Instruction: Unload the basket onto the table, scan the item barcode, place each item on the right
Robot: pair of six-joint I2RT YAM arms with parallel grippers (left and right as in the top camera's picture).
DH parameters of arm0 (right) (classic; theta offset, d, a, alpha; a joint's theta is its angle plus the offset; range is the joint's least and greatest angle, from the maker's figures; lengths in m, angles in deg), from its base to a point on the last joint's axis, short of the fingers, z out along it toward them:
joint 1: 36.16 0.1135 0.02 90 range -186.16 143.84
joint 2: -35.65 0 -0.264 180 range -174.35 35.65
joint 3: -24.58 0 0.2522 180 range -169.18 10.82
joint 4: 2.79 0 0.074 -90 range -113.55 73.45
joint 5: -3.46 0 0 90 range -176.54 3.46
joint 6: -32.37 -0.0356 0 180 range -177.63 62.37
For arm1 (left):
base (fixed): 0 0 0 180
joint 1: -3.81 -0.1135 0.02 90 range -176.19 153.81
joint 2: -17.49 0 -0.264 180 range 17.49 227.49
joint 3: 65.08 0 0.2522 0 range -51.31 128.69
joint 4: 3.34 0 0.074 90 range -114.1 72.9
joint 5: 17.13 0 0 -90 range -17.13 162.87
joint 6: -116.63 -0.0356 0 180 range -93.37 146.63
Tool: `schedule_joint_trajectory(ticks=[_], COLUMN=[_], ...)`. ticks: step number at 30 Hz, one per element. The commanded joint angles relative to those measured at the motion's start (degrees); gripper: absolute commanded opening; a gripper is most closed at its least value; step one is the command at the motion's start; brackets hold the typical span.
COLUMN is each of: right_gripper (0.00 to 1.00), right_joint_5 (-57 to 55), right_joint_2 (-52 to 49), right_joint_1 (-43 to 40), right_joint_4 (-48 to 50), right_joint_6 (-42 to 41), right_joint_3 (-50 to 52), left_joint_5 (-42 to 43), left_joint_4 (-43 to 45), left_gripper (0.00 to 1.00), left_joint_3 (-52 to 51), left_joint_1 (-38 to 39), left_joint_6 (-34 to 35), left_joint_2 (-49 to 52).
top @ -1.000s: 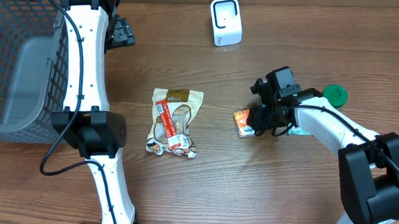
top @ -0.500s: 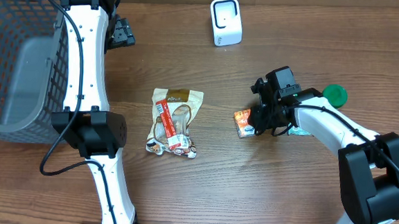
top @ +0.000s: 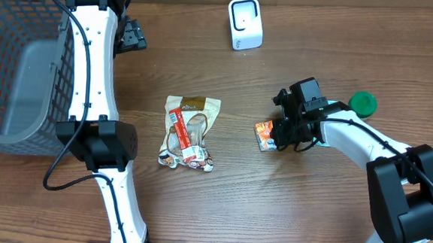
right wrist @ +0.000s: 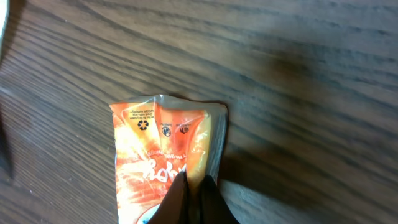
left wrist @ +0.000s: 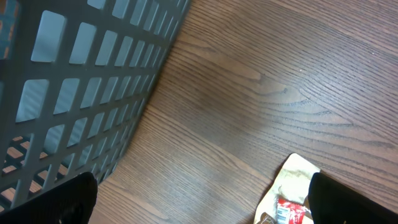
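A small orange packet (top: 263, 134) lies on the wooden table right of centre. My right gripper (top: 278, 131) is shut on its right edge. In the right wrist view the dark fingertips (right wrist: 186, 198) pinch a fold of the orange packet (right wrist: 155, 149), printed side up. No barcode shows on it. A white scanner (top: 245, 23) stands at the back of the table. My left gripper (top: 134, 35) hangs open far off at the back left, beside the basket. Its fingers (left wrist: 69, 200) are wide apart over bare wood.
A grey mesh basket (top: 17, 64) fills the left side, its wall (left wrist: 74, 81) close to the left gripper. A beige snack bag with a red label (top: 190, 129) lies at the centre, its corner (left wrist: 292, 190) in the left wrist view. A green lid (top: 364, 103) sits behind the right arm.
My right gripper has closed onto the orange packet's edge and shifted slightly toward the front. The left arm has not moved.
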Motion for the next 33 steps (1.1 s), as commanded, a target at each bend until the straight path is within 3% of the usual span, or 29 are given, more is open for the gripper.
schedule_joint_trajectory(ticks=[1, 8, 14, 26, 33], right_gripper=[0.04, 0.04, 0.03, 0.03, 0.04], right_joint_5=[-1.81, -8.15, -4.92, -13.44, -22.18], right_joint_2=[2.1, 5.42, 5.77, 2.27, -0.55], right_joint_1=[0.26, 0.37, 0.31, 0.31, 1.44], right_joint_4=[-1.81, -4.13, -8.31, -24.0, -18.16], right_joint_6=[0.7, 0.72, 7.8, 14.36, 24.26], right_joint_3=[-4.39, -13.64, -22.34, -50.9, -53.4], left_joint_5=[-0.74, -0.74, -0.74, -0.74, -0.74], left_joint_4=[0.0, 0.0, 0.0, 0.0, 0.0], left_gripper=[1.0, 1.0, 1.0, 1.0, 1.0], left_joint_3=[0.35, 0.35, 0.35, 0.35, 0.35], left_joint_1=[0.13, 0.13, 0.13, 0.13, 0.13], left_joint_6=[0.0, 0.0, 0.0, 0.0, 0.0], left_joint_2=[-1.09, -1.09, -1.09, -1.09, -1.09])
